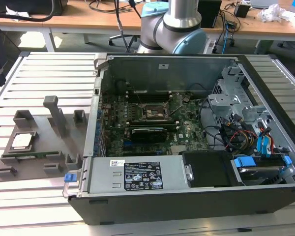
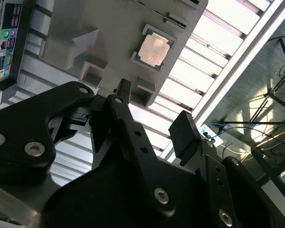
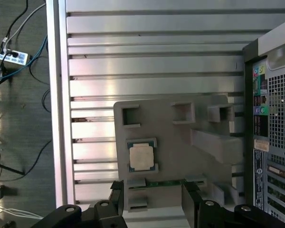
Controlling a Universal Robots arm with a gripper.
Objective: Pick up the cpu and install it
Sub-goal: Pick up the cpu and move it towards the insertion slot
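First wrist view: claw open and empty, near the cpu in its grey holder.

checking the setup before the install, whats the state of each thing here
cpu: lying flat in its pocket on the grey fixture, not gripped
gripper: open, empty, over the fixture near the cpu
memory stick: lying on the fixture beside the cpu
computer case: side open, board exposed
cpu socket: looks empty
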